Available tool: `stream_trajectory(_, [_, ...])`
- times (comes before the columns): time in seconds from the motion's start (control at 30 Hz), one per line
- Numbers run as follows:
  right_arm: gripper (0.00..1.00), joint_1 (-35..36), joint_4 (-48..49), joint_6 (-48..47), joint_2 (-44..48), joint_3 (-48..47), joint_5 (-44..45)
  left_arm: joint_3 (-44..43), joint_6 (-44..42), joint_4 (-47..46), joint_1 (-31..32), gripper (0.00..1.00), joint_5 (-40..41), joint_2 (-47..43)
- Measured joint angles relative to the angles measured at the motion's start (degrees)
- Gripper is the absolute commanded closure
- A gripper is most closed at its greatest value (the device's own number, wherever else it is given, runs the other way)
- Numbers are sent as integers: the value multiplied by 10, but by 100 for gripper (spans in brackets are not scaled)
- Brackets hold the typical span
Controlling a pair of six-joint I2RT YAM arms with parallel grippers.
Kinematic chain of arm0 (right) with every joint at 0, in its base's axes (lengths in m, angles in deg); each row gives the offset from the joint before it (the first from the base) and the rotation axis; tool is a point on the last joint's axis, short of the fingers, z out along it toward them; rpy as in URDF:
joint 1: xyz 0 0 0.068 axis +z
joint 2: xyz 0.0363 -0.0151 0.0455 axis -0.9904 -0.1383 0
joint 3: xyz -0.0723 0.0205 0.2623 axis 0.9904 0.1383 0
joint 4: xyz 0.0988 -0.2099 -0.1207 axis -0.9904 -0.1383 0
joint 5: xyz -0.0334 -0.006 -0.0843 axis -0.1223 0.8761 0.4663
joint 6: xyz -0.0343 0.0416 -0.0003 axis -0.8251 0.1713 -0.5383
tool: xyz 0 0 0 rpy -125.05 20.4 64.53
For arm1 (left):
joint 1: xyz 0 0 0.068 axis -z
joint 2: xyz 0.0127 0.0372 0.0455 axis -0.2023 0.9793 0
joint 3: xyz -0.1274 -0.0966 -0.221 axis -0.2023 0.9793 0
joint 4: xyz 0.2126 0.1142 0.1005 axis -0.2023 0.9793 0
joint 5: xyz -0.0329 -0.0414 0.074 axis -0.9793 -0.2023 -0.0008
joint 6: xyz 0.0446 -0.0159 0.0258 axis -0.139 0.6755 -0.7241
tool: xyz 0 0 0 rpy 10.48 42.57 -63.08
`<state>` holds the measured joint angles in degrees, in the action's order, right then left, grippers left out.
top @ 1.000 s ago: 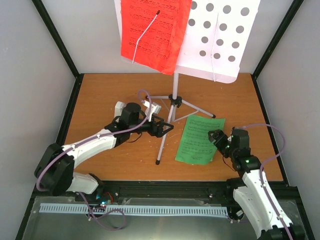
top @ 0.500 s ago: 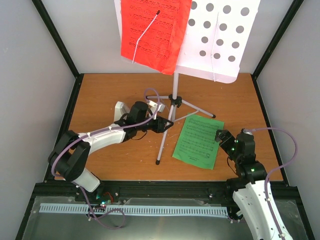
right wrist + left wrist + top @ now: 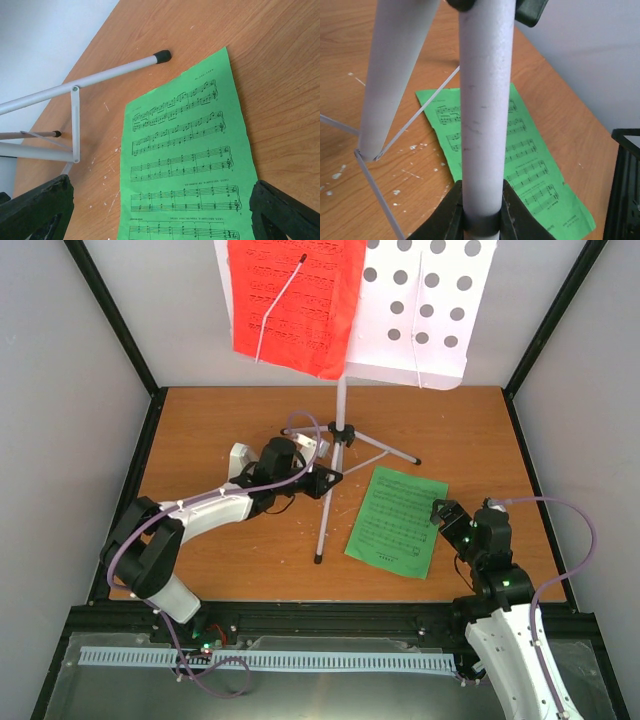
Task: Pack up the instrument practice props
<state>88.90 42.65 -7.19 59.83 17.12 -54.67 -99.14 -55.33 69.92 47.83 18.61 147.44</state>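
**Practice props on table: stand gripped, one page loose**

1. Music stand point(image 3: 420, 310): white perforated desk at the top of the overhead view, on a thin silver tripod standing at centre frame on the wooden table point(image 3: 210, 420). Upright.
2. Red page point(image 3: 295, 300): on the stand's desk, upper left of centre, under a white retaining wire.
3. Green page point(image 3: 395, 520): flat on the table, right of centre, just beside the tripod's near leg point(image 3: 100, 75). Printed side up.
4. Left gripper point(image 3: 325, 480): clamped on the stand's near leg at centre frame. In the left wrist view, both fingers point(image 3: 447, 220) press the leg's sides.
5. Right gripper point(image 3: 445, 520): jaws spread wide, holding nothing, at the green page's right edge, lower right. In its wrist view the page point(image 3: 185, 165) lies between the fingers point(image 3: 35, 210).
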Motion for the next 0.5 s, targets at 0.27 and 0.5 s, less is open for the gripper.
stream_trajectory(0.27, [6, 0, 5, 0, 1, 9, -3, -31, 15, -6, -14, 100, 11, 30])
stream_trajectory(0.5, [5, 0, 20, 0, 17, 13, -22, -99, 56, -42, -10, 99, 3, 108])
